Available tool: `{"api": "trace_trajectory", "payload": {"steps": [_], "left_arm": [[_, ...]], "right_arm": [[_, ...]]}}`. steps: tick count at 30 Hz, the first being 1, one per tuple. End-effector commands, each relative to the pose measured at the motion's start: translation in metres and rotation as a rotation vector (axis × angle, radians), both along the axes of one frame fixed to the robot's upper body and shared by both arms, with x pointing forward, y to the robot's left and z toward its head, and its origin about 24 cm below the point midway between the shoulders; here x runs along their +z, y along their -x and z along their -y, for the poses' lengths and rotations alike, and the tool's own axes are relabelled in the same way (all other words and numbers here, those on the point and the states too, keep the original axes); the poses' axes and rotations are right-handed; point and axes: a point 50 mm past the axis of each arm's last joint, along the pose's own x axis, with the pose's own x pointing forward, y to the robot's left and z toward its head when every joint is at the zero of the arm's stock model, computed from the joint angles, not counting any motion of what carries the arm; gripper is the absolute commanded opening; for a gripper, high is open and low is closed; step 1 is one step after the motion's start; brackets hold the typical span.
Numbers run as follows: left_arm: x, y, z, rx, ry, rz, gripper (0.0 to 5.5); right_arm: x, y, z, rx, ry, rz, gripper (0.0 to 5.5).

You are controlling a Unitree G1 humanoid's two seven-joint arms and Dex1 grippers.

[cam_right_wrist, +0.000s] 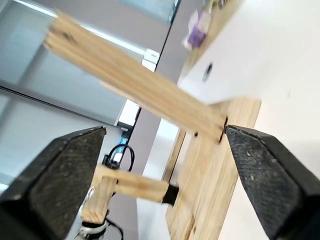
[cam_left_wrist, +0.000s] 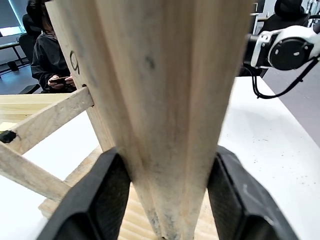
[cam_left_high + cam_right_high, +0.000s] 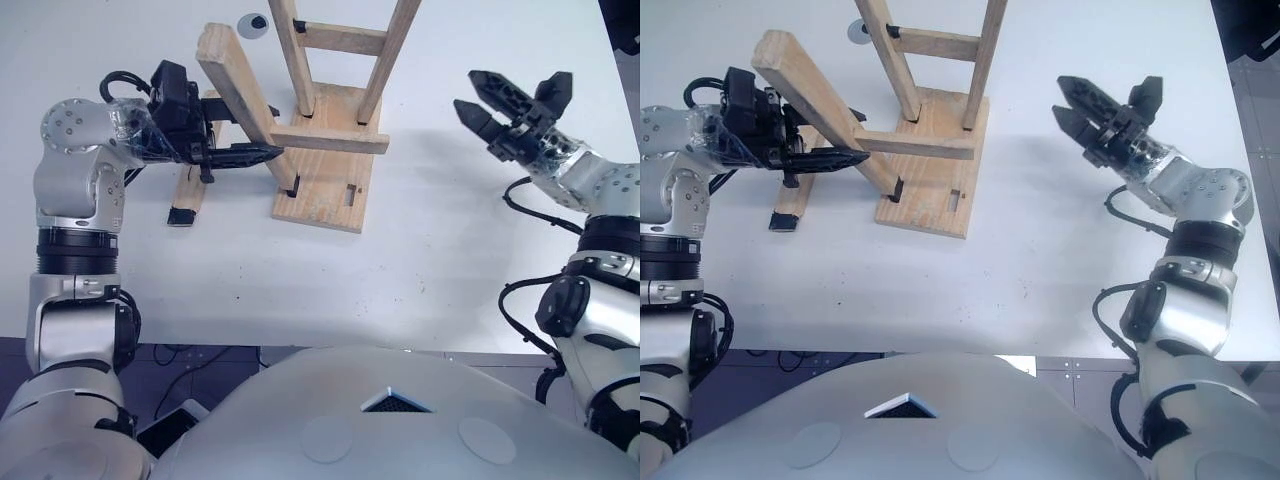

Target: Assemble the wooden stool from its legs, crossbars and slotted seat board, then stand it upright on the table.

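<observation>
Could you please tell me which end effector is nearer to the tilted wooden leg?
Left. The left end effector is shut on the tilted leg, a finger on each side; the right end effector is open above the table, off to the right of the seat board.

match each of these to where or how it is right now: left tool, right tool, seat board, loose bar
Things:
1. left tool
2. right tool
3. seat board
4. loose bar

States or places:
A. open, holding nothing, above the table's right side
B. lying on the table to the left of the board
C. shut on the tilted leg
D. flat on the table with legs standing in its slots

Pairs: 1-C, 2-A, 3-D, 4-B
</observation>
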Motion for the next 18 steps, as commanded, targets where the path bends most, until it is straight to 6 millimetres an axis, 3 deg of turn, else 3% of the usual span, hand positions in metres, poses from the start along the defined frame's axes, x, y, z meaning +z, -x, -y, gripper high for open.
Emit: {"api": "trace_trajectory", "payload": {"steps": [1,6,12,18], "left_arm": [[-0.038,0.014,-0.014,0.117,-0.201,-0.098,2.09],[-0.06,0.03,-0.014,0.149,-0.28,-0.177,2.09],[-0.056,0.026,-0.008,0.152,-0.315,-0.251,2.09],[-0.041,0.025,0.005,0.14,-0.184,-0.221,2.09]], "right_arm": [[0.023,-0.004,0.003,-0.022,-0.034,0.108,4.37],[0.02,0.003,-0.004,-0.016,-0.038,0.117,4.37],[0.014,0.008,-0.011,-0.032,-0.056,0.109,4.37],[0.002,0.011,-0.019,-0.053,-0.054,0.081,4.37]]}}
